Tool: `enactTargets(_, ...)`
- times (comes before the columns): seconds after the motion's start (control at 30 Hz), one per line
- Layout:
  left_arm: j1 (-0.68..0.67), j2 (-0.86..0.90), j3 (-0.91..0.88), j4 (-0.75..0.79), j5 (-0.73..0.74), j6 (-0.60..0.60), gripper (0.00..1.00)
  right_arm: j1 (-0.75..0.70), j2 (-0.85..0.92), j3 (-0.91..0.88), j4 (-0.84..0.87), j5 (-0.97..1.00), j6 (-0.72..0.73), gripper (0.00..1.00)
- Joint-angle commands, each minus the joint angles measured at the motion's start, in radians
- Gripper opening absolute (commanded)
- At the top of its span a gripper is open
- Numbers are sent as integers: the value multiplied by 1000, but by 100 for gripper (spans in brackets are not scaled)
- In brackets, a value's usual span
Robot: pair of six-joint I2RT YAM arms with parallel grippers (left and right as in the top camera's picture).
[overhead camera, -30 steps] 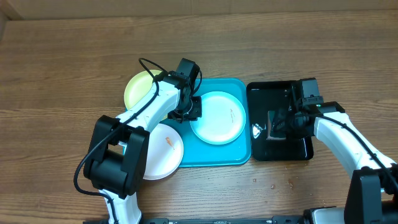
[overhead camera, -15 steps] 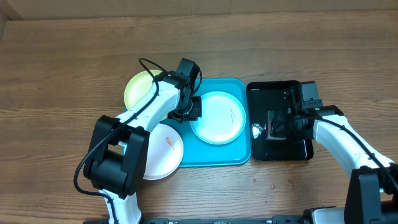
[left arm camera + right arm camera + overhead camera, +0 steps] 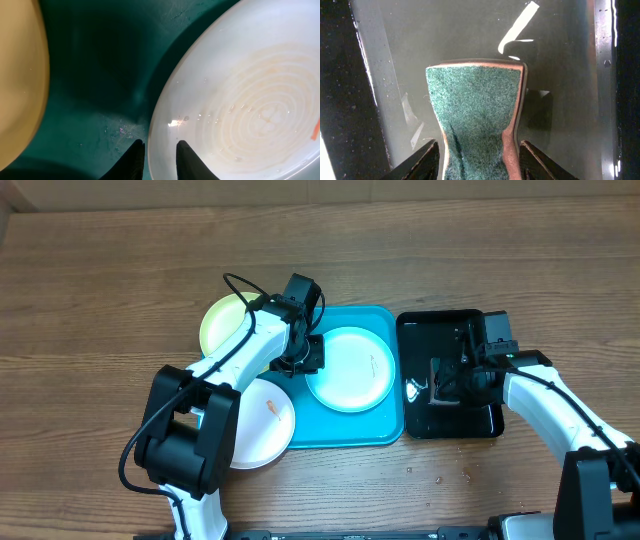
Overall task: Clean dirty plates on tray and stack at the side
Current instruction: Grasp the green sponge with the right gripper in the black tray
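Overhead: a white plate (image 3: 350,368) lay on the blue tray (image 3: 345,430); the yellow-green plate (image 3: 222,323) and another white plate (image 3: 262,420) sat at the tray's left edge, the black tray (image 3: 482,420) to its right.
Left wrist: left gripper (image 3: 159,159) – jaws narrow, on either side of the white plate's rim.
Right wrist: right gripper (image 3: 482,160) – jaws half open on either side of a green sponge (image 3: 475,110), over the wet black tray.

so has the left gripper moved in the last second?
No. The left gripper stays at the plate's left edge, same spot against the tray.
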State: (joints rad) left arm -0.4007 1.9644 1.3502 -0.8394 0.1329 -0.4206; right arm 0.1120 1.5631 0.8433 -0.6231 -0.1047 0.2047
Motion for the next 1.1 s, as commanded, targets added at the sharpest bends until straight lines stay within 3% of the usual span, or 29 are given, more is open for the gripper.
enactTargets(0.0, -6, 12, -6, 3, -13, -6, 24, 7, 2, -11, 2, -8, -24, 53)
enactTargets(1.07, -6, 12, -6, 14, -14, -6, 26, 57, 3, -22, 31, 63, -30, 50)
